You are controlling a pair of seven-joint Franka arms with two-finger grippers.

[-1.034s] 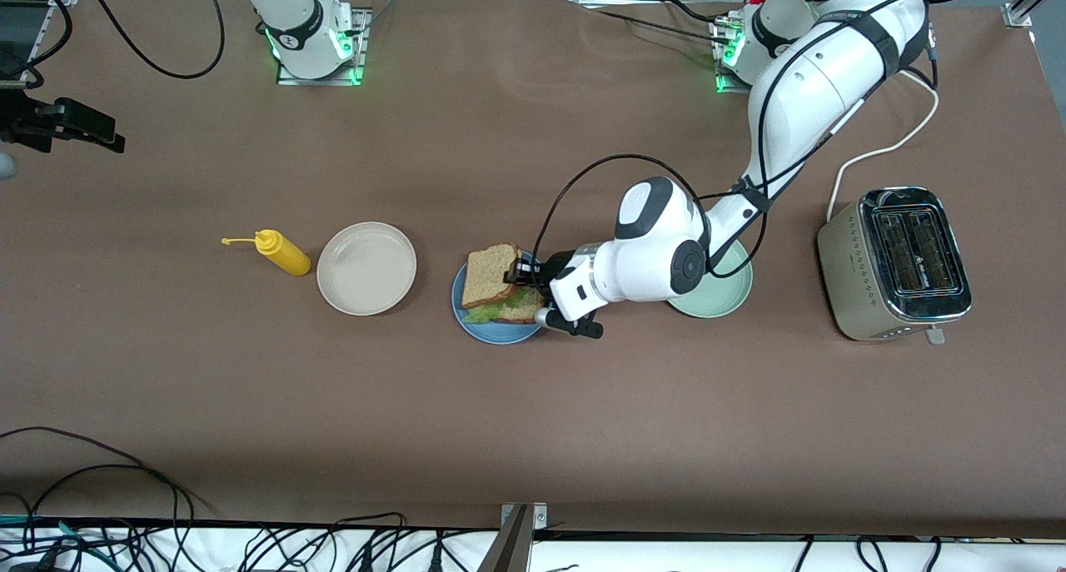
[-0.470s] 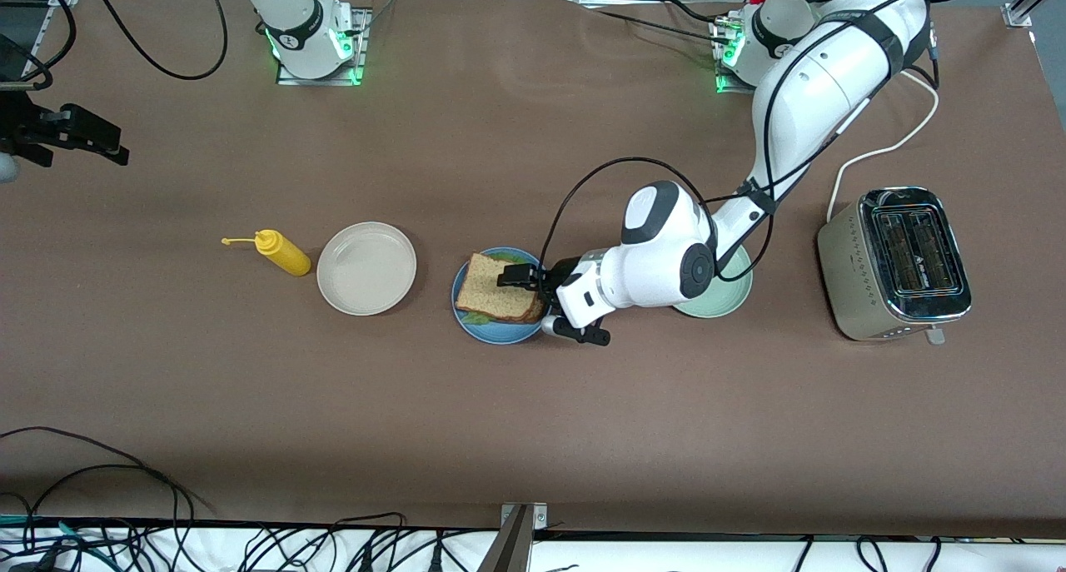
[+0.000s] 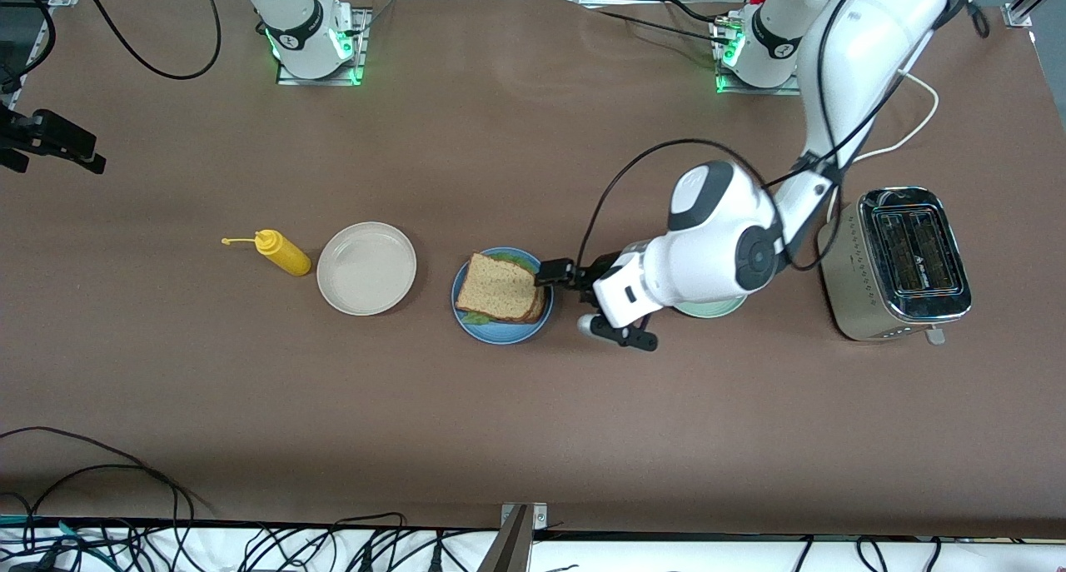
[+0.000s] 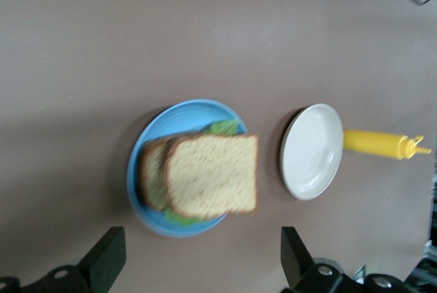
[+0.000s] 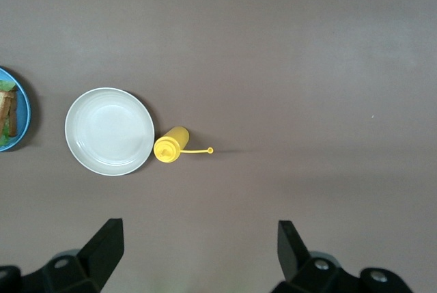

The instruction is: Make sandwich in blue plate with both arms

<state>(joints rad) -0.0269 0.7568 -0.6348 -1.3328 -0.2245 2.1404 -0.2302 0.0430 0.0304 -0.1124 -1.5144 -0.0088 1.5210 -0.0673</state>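
The sandwich (image 3: 500, 288) lies on the blue plate (image 3: 498, 335): a brown bread slice on top, green lettuce showing at its edges, another slice under it. My left gripper (image 3: 570, 299) is open and empty, just off the plate's rim on the side toward the left arm's end of the table. In the left wrist view the sandwich (image 4: 212, 173) and the blue plate (image 4: 145, 144) lie ahead of the left gripper (image 4: 201, 266), apart from its fingers. My right gripper (image 5: 198, 252) is open and empty, held high at the right arm's end of the table (image 3: 58, 143).
A beige plate (image 3: 366, 268) and a yellow squeeze bottle (image 3: 283, 253) lie beside the blue plate, toward the right arm's end. A pale green plate (image 3: 708, 310) sits partly under the left arm. A toaster (image 3: 895, 260) stands at the left arm's end.
The left gripper opened and let go of the top bread slice, which now lies flat on the lettuce. It then drew back off the plate toward the green plate.
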